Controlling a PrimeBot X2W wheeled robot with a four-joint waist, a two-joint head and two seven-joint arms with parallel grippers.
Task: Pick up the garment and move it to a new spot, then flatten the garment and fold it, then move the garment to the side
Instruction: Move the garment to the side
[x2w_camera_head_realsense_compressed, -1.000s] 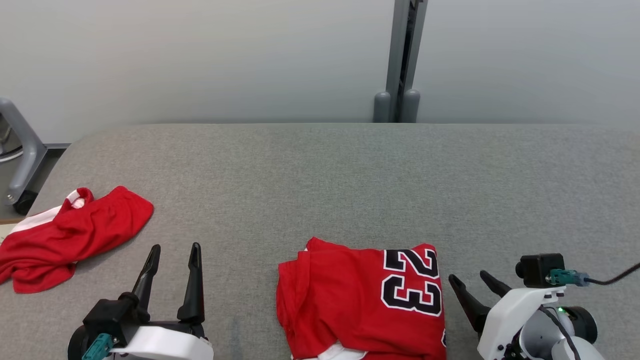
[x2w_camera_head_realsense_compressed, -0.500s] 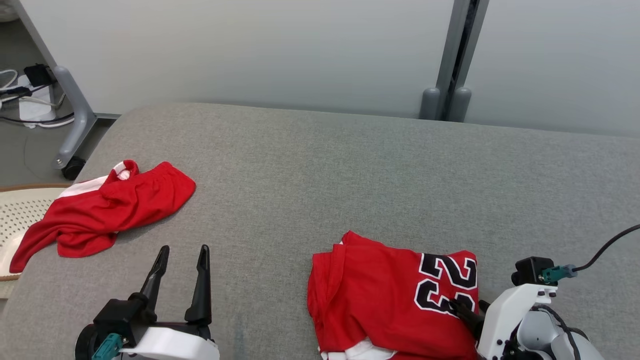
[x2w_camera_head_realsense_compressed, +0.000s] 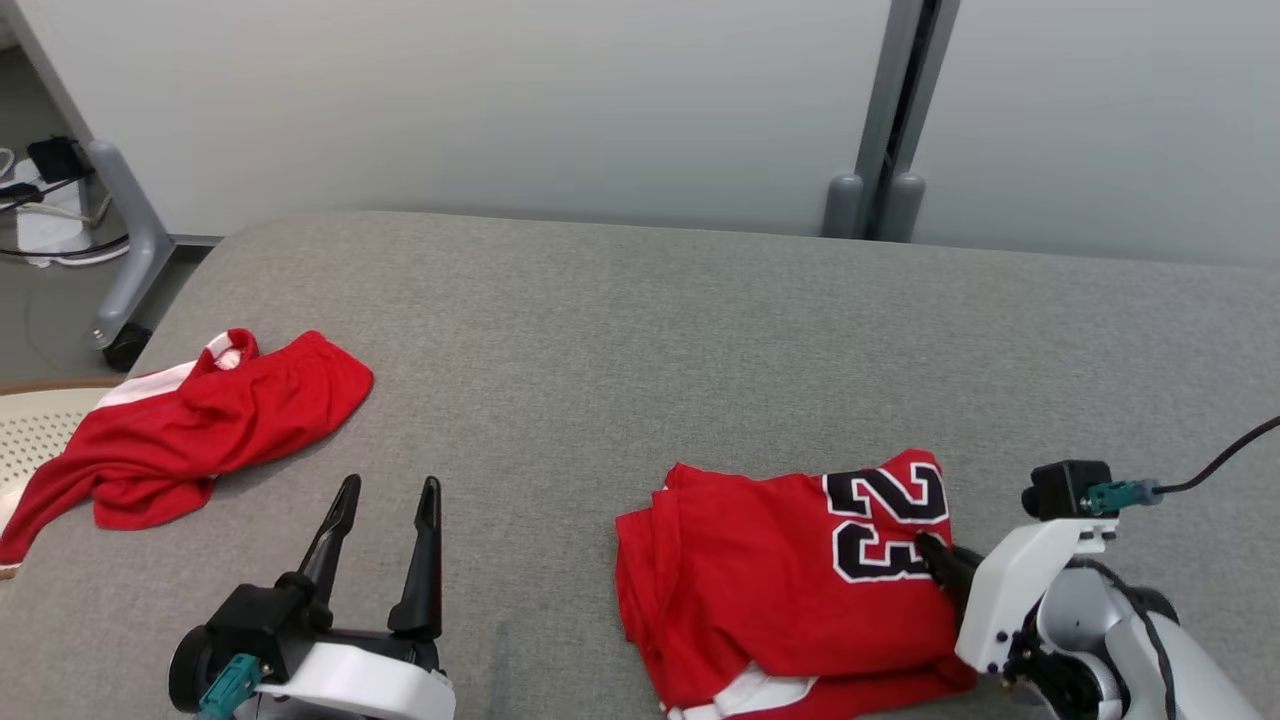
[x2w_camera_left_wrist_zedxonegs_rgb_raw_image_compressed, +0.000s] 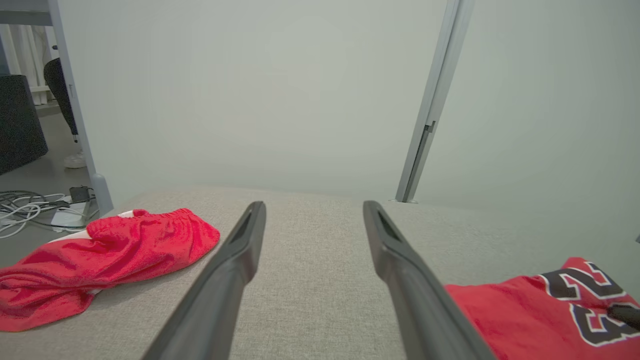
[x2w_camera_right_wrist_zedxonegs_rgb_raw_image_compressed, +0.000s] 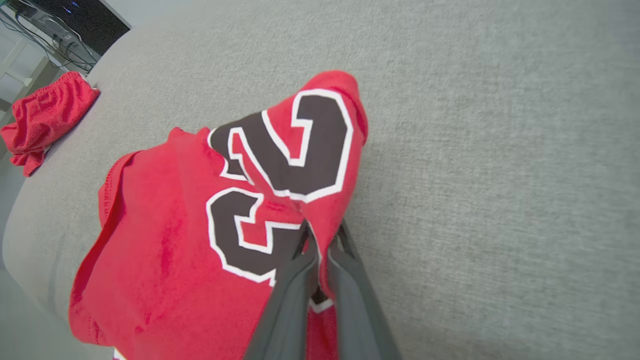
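Head view, item one: red jersey (x2w_camera_head_realsense_compressed: 770, 600), folded, black "23" edged in white on top, lying at the near right of the grey padded table (x2w_camera_head_realsense_compressed: 640, 330). Right wrist view: my right gripper (x2w_camera_right_wrist_zedxonegs_rgb_raw_image_compressed: 320, 232) has its fingers pinched together on the jersey's right edge beside the numerals, with the cloth bunched up there. My left gripper (x2w_camera_head_realsense_compressed: 390, 485) sits at near left, fingers spread, holding nothing. Item two: red shorts (x2w_camera_head_realsense_compressed: 200, 420), crumpled, at the left edge.

Two garments (x2w_camera_head_realsense_compressed: 780, 590) (x2w_camera_head_realsense_compressed: 220, 420), two tools (x2w_camera_head_realsense_compressed: 390, 482) (x2w_camera_head_realsense_compressed: 930, 545)
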